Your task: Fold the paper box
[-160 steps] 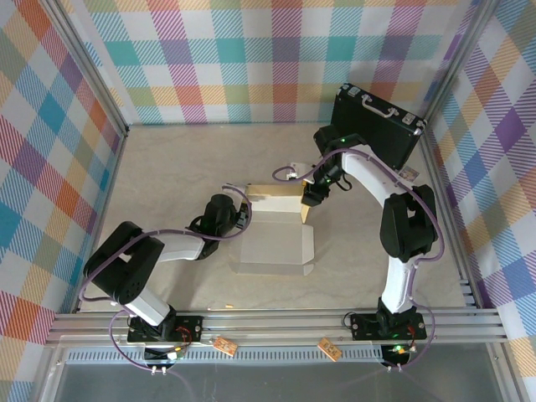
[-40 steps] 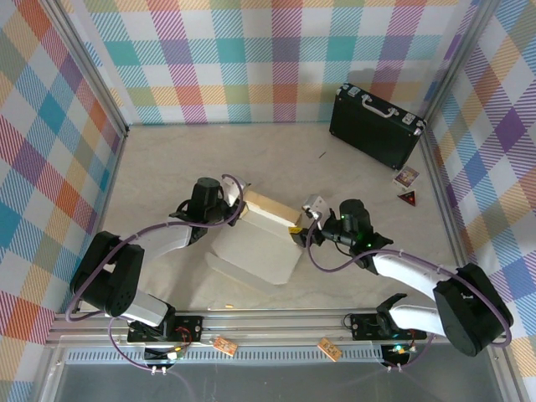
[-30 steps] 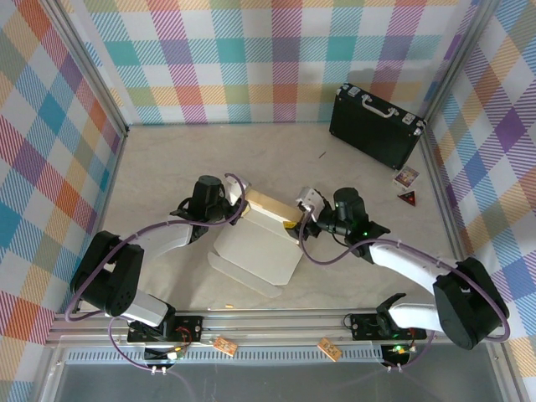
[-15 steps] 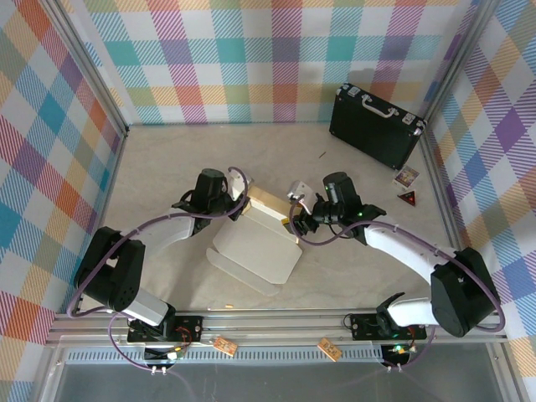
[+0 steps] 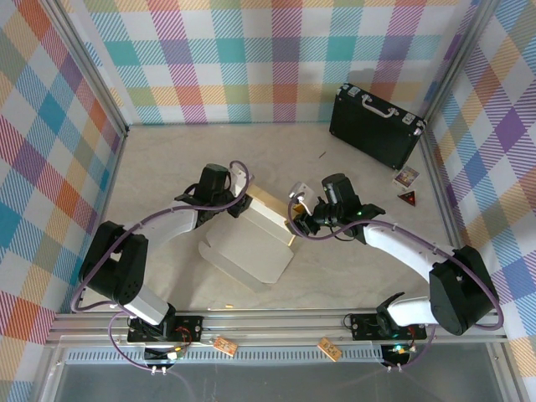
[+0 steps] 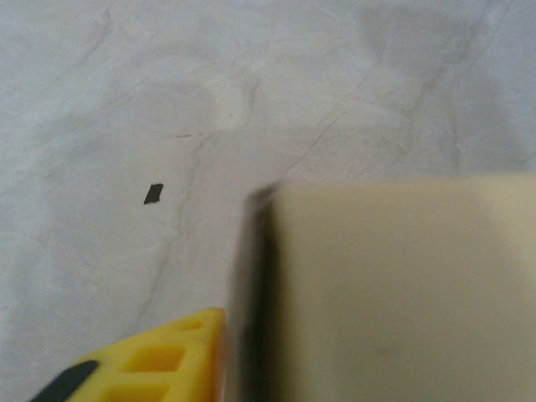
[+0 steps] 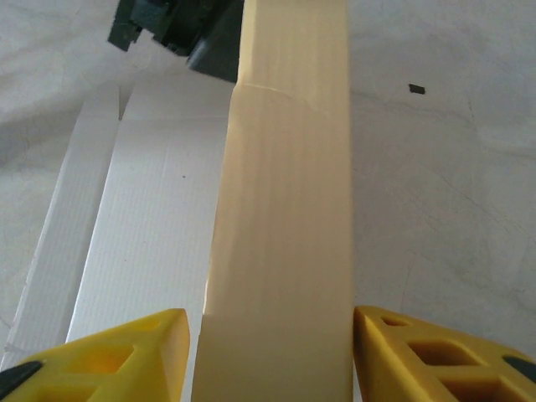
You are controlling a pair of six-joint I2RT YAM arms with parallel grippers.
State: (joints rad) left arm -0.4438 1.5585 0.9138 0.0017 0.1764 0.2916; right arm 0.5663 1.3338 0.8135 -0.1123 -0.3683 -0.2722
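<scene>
The thin cardboard paper box (image 5: 251, 247), tan on one side and white on the other, lies in the middle of the pale marbled table (image 5: 167, 167), between the two arms. Its large white panel rests flat on the table, and along the far edge a tan wall (image 7: 285, 209) stands up. A narrow white flap (image 7: 63, 243) lies along one side of the panel.

The right end effector (image 5: 295, 221) is at the right end of this wall. In the right wrist view its two yellow fingers (image 7: 109, 360) are apart, one on each side of the tan wall, with a thin gap on each side (so it is not clamped on the wall).

The left end effector (image 5: 239, 203) is at the left end of the same wall. The left wrist view shows one yellow finger (image 6: 142, 368) just beside a blurred cream panel; whether this end effector is apart or together I cannot tell.

A black hard briefcase with a metal handle (image 5: 375, 126) stands in the far right corner, well apart from the box.
</scene>
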